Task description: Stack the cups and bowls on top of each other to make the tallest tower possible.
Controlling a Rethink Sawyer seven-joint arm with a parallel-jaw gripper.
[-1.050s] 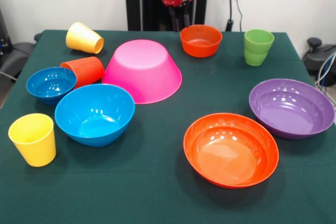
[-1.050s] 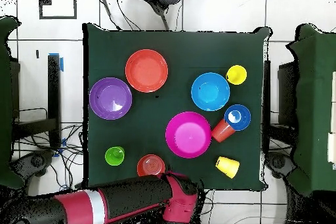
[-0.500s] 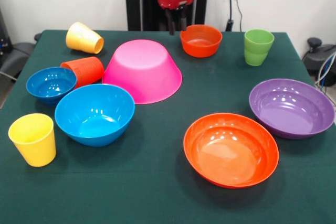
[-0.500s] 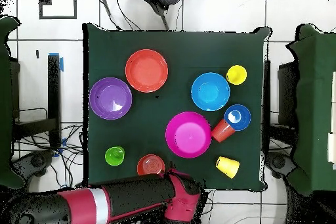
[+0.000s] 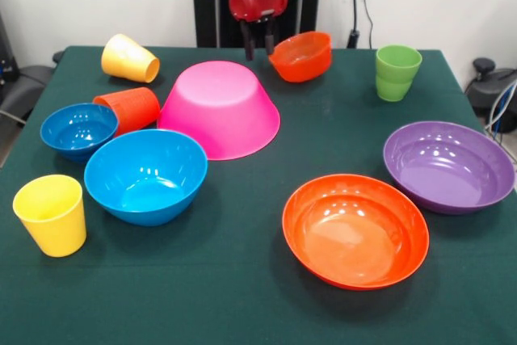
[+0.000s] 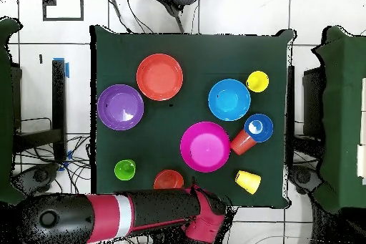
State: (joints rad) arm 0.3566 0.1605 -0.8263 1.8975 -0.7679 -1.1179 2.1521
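My gripper point(image 5: 258, 48) hangs at the table's back edge, open, its fingers apart with nothing between them. One fingertip point(image 5: 269, 44) touches the left rim of the small orange bowl point(image 5: 301, 56), which is tipped with its right side raised. The large pink bowl point(image 5: 220, 107) lies upside down just in front. Left of it are the medium blue bowl point(image 5: 145, 175), the small blue bowl point(image 5: 78, 129), an orange-red cup point(image 5: 129, 109) and a yellow cup point(image 5: 129, 59) on their sides, and an upright yellow cup point(image 5: 50, 214). A green cup point(image 5: 397, 72) stands back right.
The wide orange bowl point(image 5: 355, 230) and the wide purple bowl point(image 5: 448, 166) sit upright at the front right. From above, my arm point(image 6: 143, 212) runs along the table's point(image 6: 191, 62) bottom edge and covers part of the small orange bowl point(image 6: 169, 178).
My gripper has shifted left and lower. The small orange bowl, flat on the table before, has slid left with it and tipped up on one side.
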